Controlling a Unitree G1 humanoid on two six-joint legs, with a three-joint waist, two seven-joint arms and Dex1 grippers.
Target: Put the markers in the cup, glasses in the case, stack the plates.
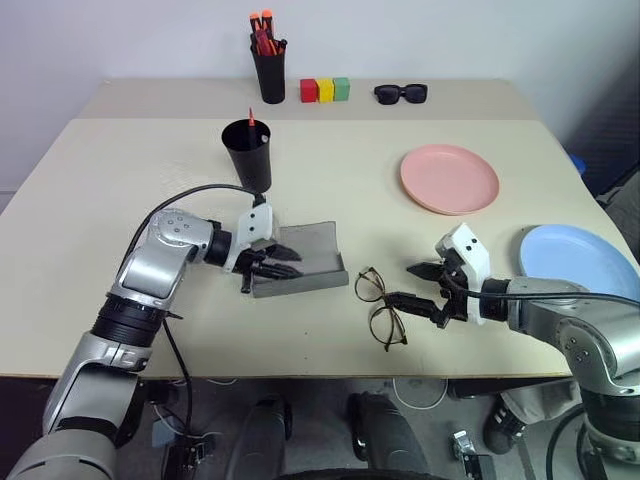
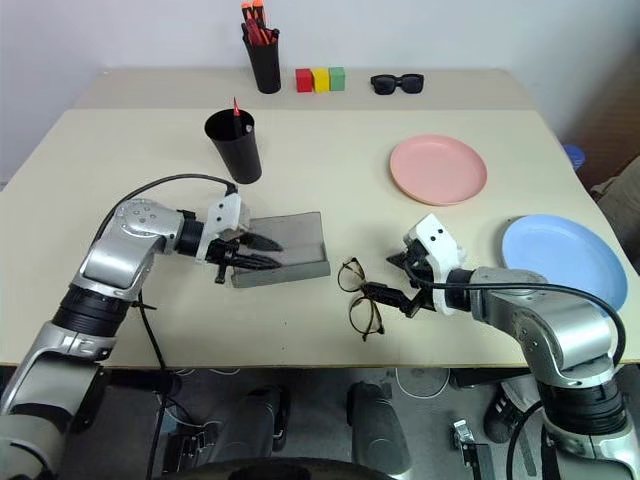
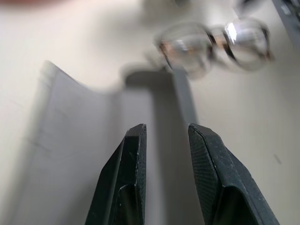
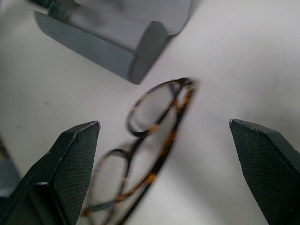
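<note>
The grey case lies open on the table in front of me, lid up. My left gripper reaches into it from the left, open by a narrow gap, with nothing between its fingers. The wire-rimmed glasses lie on the table just right of the case. My right gripper stands wide open beside them, fingertips close to the frame but apart from it. The black cup stands behind the case with a red marker poking out. The pink plate and light blue plate lie separately at the right.
At the table's back stand a black pen holder with orange-capped pens, coloured blocks and black sunglasses. A black cable loops over my left arm. The blue plate lies close to my right forearm.
</note>
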